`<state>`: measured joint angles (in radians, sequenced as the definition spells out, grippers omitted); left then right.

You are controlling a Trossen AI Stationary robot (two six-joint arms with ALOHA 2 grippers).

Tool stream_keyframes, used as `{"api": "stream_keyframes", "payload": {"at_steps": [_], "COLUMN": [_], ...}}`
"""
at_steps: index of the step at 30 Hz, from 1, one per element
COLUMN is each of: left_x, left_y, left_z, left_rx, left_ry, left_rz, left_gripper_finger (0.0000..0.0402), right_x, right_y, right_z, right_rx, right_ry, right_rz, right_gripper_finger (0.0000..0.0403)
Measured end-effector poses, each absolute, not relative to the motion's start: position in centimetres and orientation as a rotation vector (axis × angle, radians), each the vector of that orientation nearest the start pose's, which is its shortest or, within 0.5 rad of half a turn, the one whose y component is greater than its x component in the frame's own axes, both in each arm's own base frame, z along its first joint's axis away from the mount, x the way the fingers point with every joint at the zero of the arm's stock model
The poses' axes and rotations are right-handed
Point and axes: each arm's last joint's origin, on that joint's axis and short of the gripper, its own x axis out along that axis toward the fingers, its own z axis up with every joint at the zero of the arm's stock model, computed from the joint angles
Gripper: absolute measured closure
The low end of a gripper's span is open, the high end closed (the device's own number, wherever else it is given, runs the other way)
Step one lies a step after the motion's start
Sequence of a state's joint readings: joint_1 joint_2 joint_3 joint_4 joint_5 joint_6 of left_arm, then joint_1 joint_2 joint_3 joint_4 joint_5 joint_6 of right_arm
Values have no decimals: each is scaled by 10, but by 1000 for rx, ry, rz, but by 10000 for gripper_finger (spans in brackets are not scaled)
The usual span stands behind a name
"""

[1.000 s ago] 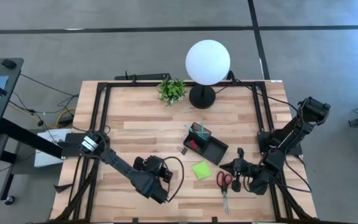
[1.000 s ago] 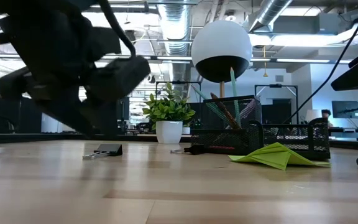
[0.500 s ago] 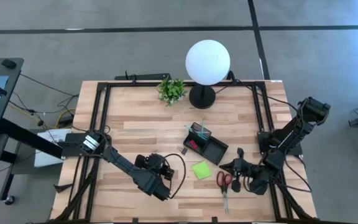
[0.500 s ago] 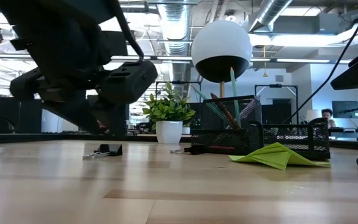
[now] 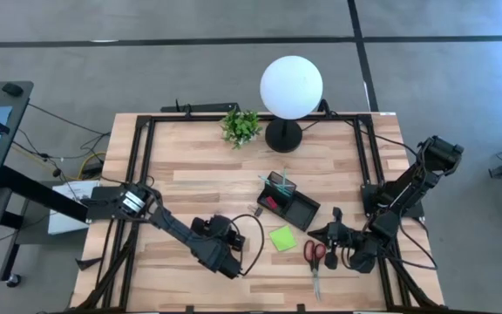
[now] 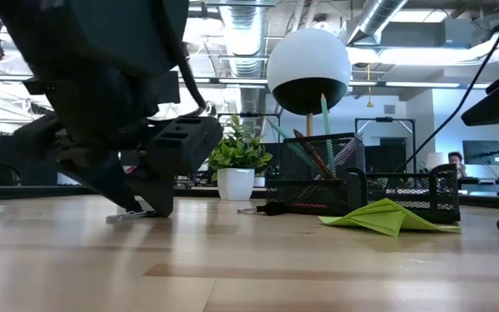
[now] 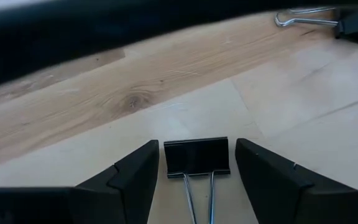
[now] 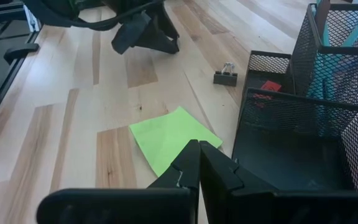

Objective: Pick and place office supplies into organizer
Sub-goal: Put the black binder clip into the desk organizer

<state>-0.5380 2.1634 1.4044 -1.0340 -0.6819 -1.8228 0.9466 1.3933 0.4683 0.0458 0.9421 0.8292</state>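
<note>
- The left gripper (image 7: pixel 194 177) has dropped to the worktop (image 5: pixel 190 187); its open fingers (image 7: pixel 129 177) now straddle a black binder clip (image 7: pixel 196 155), ready to close.
- The right gripper (image 8: pixel 199 163), fingers closed and empty, waits beside the organizer (image 5: pixel 290 202).

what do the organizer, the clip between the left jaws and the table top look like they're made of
Organizer: black metal wire mesh, probably; the walls are see-through grid. Binder clip: smooth black body, likely painted steel, with thin shiny wire handles. It lies between the left gripper's open jaws. Table top: pale wood planks, matte; grain and a knot show, though laminate is possible.
</note>
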Motion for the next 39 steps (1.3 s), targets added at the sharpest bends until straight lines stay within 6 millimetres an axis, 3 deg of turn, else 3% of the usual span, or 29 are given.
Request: {"api": "stream_keyframes", "payload": {"at_steps": [5,15,21,29,35,39], "left_x": [325,330,352,406,443,455], "left_y": [-171,-174,-168,-129,-94,-72], "left_z": [106,103,120,149,158,160], "left_rx": [-455,-429,-383,-253,-227,-242], "left_ry": [771,722,614,539,537,572], "left_rz": [1172,1147,1118,1044,927,855], "left_gripper_finger": [205,274,258,266,261,257], "right_x": [149,149,149,149,149,149], "right_y": [167,167,167,167,167,167], "right_z": [138,138,138,138,138,138], "right_rx": [99,99,99,99,99,98], "right_ry": [464,463,463,463,463,463], "right_rz": [-199,-200,-200,-200,-200,-200], "right_gripper_finger": [403,403,403,403,403,403]}}
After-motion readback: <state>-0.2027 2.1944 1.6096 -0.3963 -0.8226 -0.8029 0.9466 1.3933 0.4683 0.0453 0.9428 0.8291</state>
